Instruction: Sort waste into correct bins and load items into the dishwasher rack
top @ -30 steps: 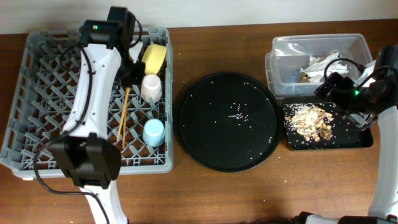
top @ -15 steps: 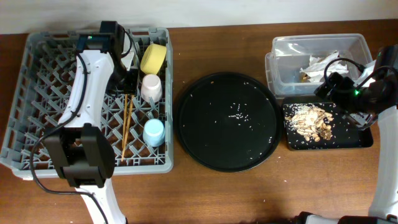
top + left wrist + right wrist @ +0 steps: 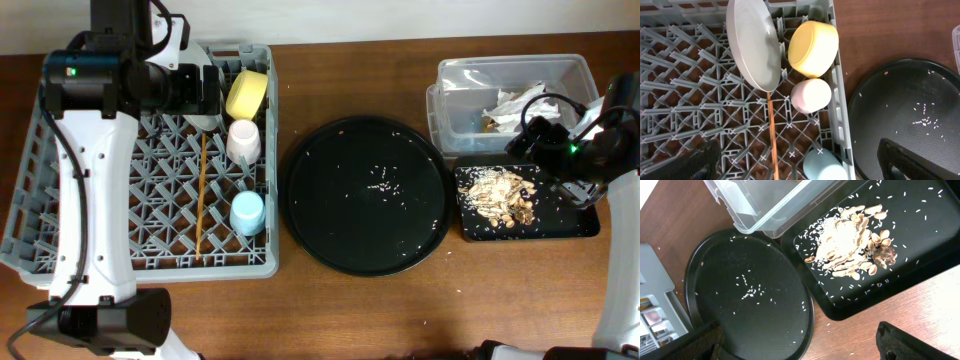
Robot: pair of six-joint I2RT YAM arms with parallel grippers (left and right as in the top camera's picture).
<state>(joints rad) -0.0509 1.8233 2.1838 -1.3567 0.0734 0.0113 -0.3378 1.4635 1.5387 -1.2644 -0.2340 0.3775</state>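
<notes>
The grey dishwasher rack (image 3: pixel 60 215) holds a yellow bowl (image 3: pixel 247 93), a pink cup (image 3: pixel 243 138), a blue cup (image 3: pixel 247 212) and wooden chopsticks (image 3: pixel 203 195) lying flat on the pegs. In the left wrist view a pale plate (image 3: pixel 752 45) stands on edge beside the bowl (image 3: pixel 812 47), above the pink cup (image 3: pixel 811 95). My left gripper (image 3: pixel 200 92) (image 3: pixel 805 165) hovers open above the rack's far side, holding nothing. My right gripper (image 3: pixel 560 165) (image 3: pixel 805 342) is open and empty over the black tray (image 3: pixel 575 225), which carries food scraps (image 3: pixel 500 195). White napkins (image 3: pixel 520 100) lie in the clear tub (image 3: pixel 455 75).
A large round black tray (image 3: pixel 365 230) with scattered rice grains sits between the rack and the bins. A few grains lie on the brown table (image 3: pixel 920 310) by the black tray's corner. The clear tub's corner (image 3: pixel 765 205) overlaps the black tray's edge.
My left gripper opened and let go of the chopsticks, which now lie in the rack. The left arm rose and drew back toward the rack's far left. The right arm has not moved.
</notes>
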